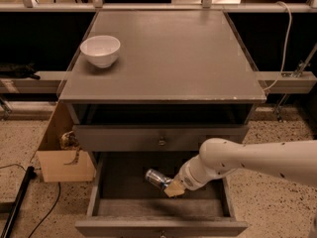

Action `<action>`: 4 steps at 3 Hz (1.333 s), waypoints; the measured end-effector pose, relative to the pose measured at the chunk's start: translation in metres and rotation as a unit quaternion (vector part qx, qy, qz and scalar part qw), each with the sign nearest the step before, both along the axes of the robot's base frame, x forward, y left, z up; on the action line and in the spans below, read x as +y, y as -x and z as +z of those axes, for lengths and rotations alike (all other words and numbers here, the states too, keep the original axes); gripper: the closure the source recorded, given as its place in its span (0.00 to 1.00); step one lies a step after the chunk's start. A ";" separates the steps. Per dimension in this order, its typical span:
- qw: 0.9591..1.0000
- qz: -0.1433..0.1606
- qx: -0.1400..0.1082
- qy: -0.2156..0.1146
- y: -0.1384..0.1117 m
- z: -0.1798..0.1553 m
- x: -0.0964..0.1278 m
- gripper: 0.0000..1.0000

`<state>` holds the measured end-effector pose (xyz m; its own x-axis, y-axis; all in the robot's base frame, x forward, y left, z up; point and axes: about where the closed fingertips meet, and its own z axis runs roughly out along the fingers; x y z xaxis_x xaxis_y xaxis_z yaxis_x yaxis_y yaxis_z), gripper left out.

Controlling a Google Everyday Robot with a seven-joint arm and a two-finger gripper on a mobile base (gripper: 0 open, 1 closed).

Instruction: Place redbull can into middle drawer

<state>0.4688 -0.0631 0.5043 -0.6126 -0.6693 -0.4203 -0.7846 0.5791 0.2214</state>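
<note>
The redbull can (156, 178) was tilted inside the open middle drawer (124, 183), low over its floor. Its right end was clamped in the gripper (174, 188), which reached in from the right. Step assessed: lowering for placement. The next move calls for resting the can on the floor, releasing it, then withdrawing clear of the upper drawer front (124, 138).

Lab-like test space: speckled floor (20, 133), grey cabinet (163, 58), cardboard box (64, 166), loose cable (288, 33); gripper (173, 187) holding redbull can (156, 178) in middle drawer (124, 185).
</note>
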 end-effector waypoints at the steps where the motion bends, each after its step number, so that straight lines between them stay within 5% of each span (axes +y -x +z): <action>1: 1.000 0.001 -0.010 0.017 -0.006 -0.013 -0.001 1.00; 4: 0.998 0.001 -0.010 0.060 -0.041 -0.059 -0.007 1.00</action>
<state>0.5098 -0.0705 0.4452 -0.6041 -0.7163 -0.3493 -0.7888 0.5997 0.1346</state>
